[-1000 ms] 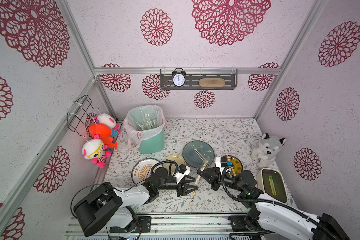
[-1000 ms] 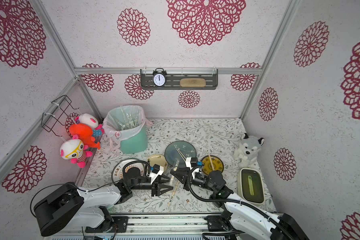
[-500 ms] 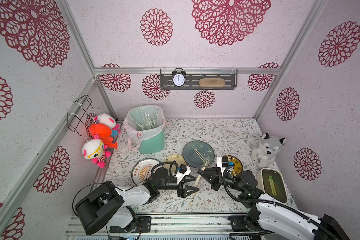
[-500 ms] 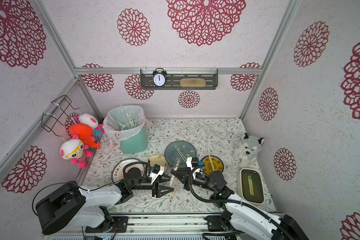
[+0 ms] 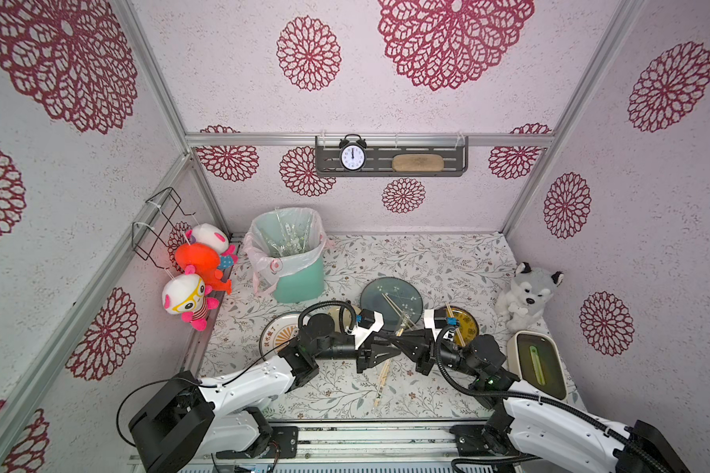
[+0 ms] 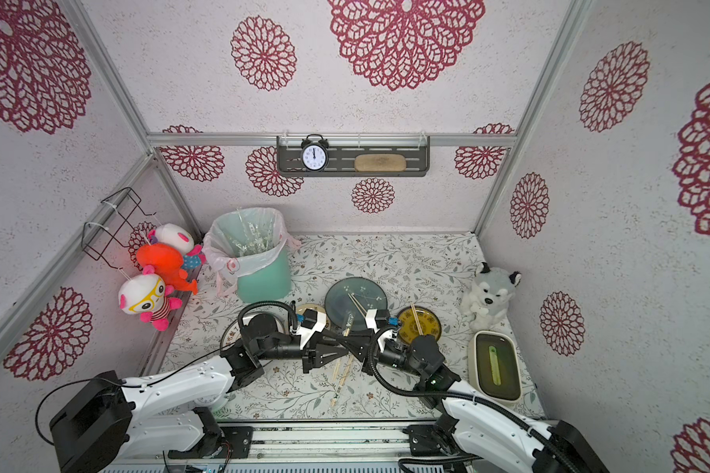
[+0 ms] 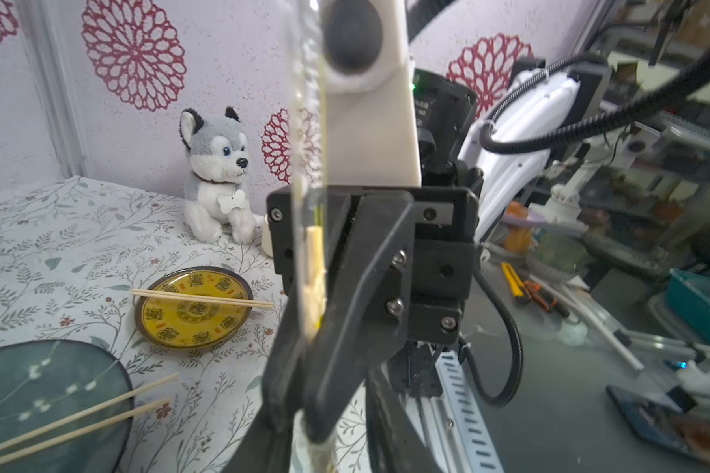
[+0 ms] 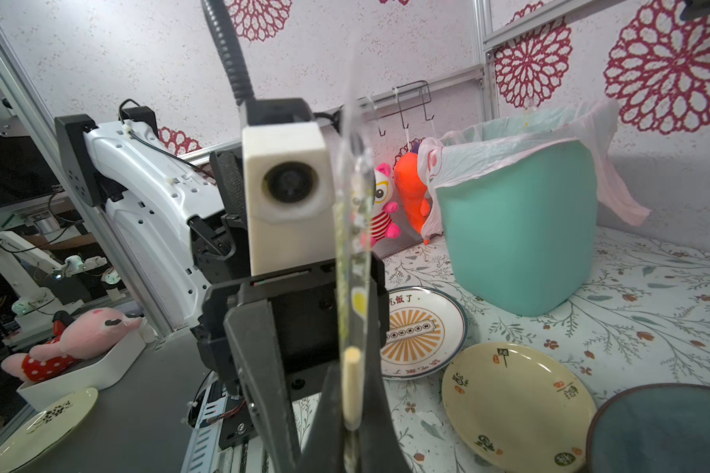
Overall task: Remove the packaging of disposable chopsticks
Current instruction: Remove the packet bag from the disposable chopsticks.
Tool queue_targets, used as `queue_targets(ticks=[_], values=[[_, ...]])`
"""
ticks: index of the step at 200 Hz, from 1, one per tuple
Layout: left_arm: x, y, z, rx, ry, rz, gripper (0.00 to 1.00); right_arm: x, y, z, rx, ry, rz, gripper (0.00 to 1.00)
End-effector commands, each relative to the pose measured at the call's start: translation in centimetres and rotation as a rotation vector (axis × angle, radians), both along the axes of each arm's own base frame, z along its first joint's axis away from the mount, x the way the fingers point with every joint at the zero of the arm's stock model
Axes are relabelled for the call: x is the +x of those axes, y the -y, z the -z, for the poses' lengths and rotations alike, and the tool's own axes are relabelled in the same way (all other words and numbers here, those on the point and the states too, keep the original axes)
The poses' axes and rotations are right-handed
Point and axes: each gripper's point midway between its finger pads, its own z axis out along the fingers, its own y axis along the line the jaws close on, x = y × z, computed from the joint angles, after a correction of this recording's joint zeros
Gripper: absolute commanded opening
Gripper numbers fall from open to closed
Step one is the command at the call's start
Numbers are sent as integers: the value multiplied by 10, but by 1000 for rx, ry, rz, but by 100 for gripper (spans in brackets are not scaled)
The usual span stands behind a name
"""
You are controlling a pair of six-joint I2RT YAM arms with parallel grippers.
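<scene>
**Top views.** The left gripper and right gripper meet tip to tip over the front half of the floral table. 1 sleeve with chopsticks inside runs through that meeting point. The right gripper is pressed together, pinching the sleeve. The left gripper's fingers lie on either side of the sleeve; I cannot tell whether they grip it. The long axis has its far end at the rim of the dark plate and its near end toward the front rail, slanted slightly to the robot's left.

Containers: the green bin holds a heap of discarded sleeves. The dark plate carries 1 bare pair. The yellow plate carries 1 second pair.

**Left wrist.** The sleeve crosses close to the lens. The stick ends sit inside it, where the right gripper's fingers close on it. Past the stick ends the sleeve is only clear film. 1 pair lies across the yellow plate. Another overhangs the dark plate.

**Right wrist.** The sleeve passes just beside the left arm's camera housing. 1 stick end shows just past the right gripper's pressed fingers. 1 left finger stands beside the sleeve, and its tip is out of frame.
</scene>
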Motion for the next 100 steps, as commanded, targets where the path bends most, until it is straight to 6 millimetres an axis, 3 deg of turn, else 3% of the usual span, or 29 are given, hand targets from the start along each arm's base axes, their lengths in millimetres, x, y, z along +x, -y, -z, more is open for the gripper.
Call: queue_targets(ticks=[1,24,42,45,57,69,77,100], values=[[5,1,10,31,-21,-9,19,-13,0,-19,42,61,-47,0],[5,2,6,23,-21,-4,0,-12,0,-18,40,59,-41,0],[5,1,-1,11,-13,-9,0,-11,-1,-17,33,54,-41,0],[5,0,-2,9,-11,-15,0,-11,-1,-16,31,54,-40,6],[9,-4,-9,-4,7,-48,0,-9,-1,-13,15,43,-30,49],[17,-12,-14,-16,18,-106,0,-5,2,-8,-4,31,5,73],[25,-20,-20,-29,14,-157,0,-4,5,-2,-21,22,26,83],[40,-46,-32,-78,-15,-250,0,-5,19,15,-30,8,83,95]])
